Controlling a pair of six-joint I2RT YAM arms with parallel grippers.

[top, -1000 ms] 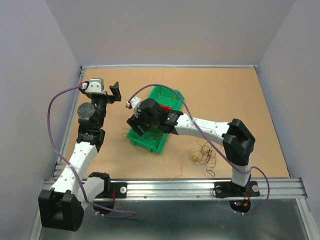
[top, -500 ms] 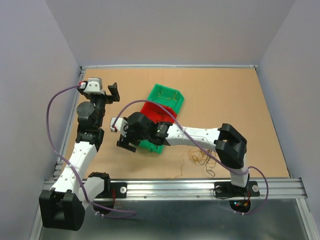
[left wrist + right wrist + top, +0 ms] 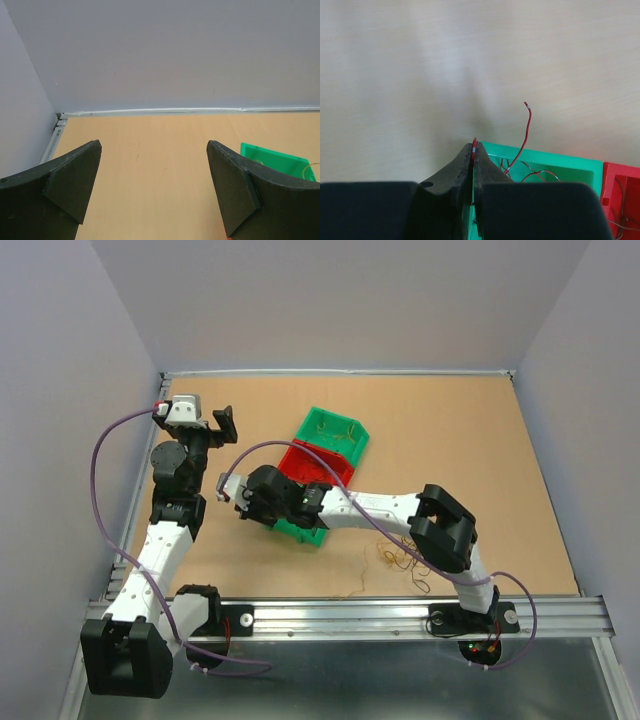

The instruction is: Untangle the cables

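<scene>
My right gripper point(image 3: 473, 146) is shut on a thin red cable point(image 3: 524, 132), which shows only a short end at its tips, by the near green bin point(image 3: 545, 156). More thin cables lie inside that bin. From above, the right gripper point(image 3: 247, 508) sits at the bin's left end. A loose clump of thin brown and yellowish cables point(image 3: 405, 558) lies on the table near the right arm's base. The left gripper point(image 3: 212, 430) hangs open at the far left, raised, with nothing between its fingers point(image 3: 75, 170).
Three bins stand in a row mid-table: a near green one point(image 3: 303, 532), a red one point(image 3: 322, 465) and a far green one point(image 3: 337, 430), whose corner shows in the left wrist view point(image 3: 275, 159). Walls enclose the brown table on three sides.
The right arm swung left from over the bins to the near bin's left end, and its jaws closed on the red cable. The left arm stayed put.
</scene>
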